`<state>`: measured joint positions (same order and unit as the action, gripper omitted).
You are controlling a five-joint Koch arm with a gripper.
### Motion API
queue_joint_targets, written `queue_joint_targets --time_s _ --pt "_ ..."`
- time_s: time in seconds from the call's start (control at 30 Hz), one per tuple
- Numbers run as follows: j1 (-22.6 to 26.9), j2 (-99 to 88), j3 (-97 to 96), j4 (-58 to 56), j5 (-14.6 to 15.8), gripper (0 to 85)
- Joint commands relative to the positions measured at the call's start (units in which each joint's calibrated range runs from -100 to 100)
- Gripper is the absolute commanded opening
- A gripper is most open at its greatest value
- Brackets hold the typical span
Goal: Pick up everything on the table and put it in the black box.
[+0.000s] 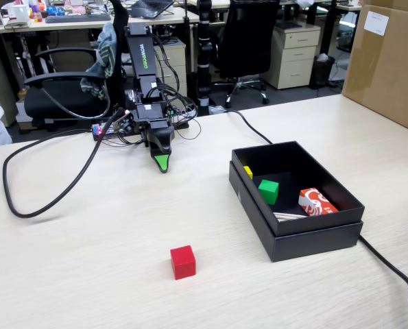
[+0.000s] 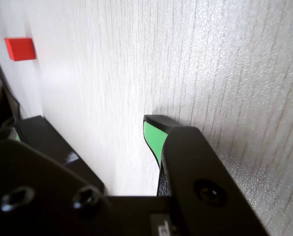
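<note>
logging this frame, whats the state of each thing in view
red cube: loose on the table, outside the box
black box: open, no lid on it
green cube: in the box
red-and-white packet: in the box
yellow piece: in the box, mostly hidden
gripper: pointing down near the table, far from the red cube, empty; open or shut unclear

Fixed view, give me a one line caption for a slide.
Koch arm's gripper rests tip-down on the table, a red cube lies loose, and the black box holds a green cube and a printed packet.
</note>
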<state>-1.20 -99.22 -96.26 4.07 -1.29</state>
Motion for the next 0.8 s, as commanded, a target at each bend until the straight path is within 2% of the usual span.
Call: queue_joint_targets --time_s 0.0,0.3,0.53,0.7,0.77 --pt "0.0 0.0 -1.2 -1.3 -0.2 49.2" --pt "-0.1 0.0 0.8 -2.9 -0.6 49.1" --pt "-0.7 0.1 12.5 -19.3 -0.5 49.5" --pt "-0.9 1.1 27.3 -34.6 1.8 49.1" --pt "-1.1 3.0 34.3 -38.4 1.8 49.1"
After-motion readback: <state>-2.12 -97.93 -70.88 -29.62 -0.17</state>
